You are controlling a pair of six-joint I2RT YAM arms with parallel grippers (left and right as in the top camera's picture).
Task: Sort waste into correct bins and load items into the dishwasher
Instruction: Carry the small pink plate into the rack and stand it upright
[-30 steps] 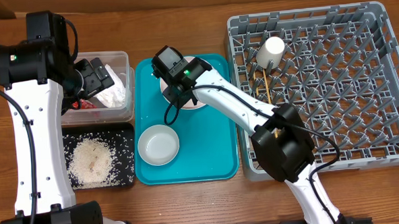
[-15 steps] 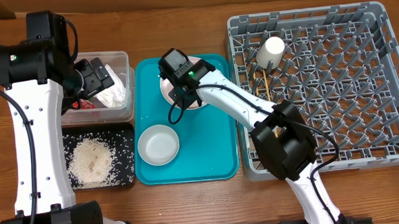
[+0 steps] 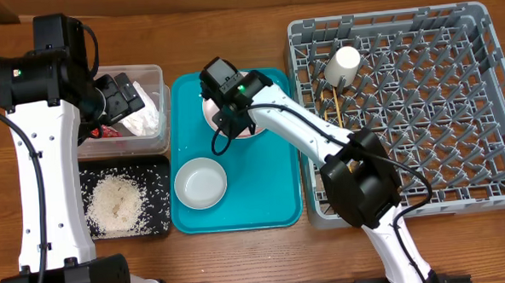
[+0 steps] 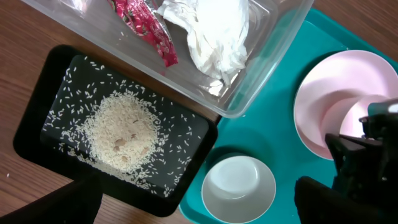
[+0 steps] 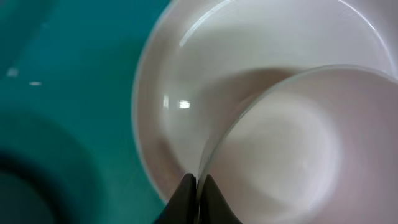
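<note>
Presently, overhead, dishwasher: the large square grey plastic dish rack (image 3: 441, 150) stands at the right of the wooden table (image 3: 230, 23). It holds the small cream cup (image 3: 345, 64) and the thin wooden chopsticks (image 3: 337, 110), so these count as loaded.
Overhead, right arm: the right end effector (image 3: 231, 115) is down over the pale pink round plate (image 3: 250, 130) on the teal serving tray (image 3: 272, 192). The tray also carries the pale greenish-white bowl (image 3: 200, 182).
Overhead, left arm: the left end effector (image 3: 127, 96) hangs above the clear rectangular plastic tub (image 3: 161, 111), well apart from the right arm's work.
Left wrist, bins: the crumpled red shiny wrapper (image 4: 149, 31) and crumpled white paper napkin (image 4: 214, 31) lie in the tub. The loose white rice grains (image 4: 121, 134) lie in the shallow black rectangular tray (image 4: 198, 138). Sorting appears complete.
Left wrist, own fingers (image 4: 56, 199): spread wide, holding nothing.
Right wrist, grip: the fingertips (image 5: 185, 196) are pinched on the rim of the pink bowl (image 5: 292, 149), over the plate. A rim pinch suits the thin wall. Whether the bowl is lifted cannot be told.
Step in hand: probably moving this bowl to the rack.
</note>
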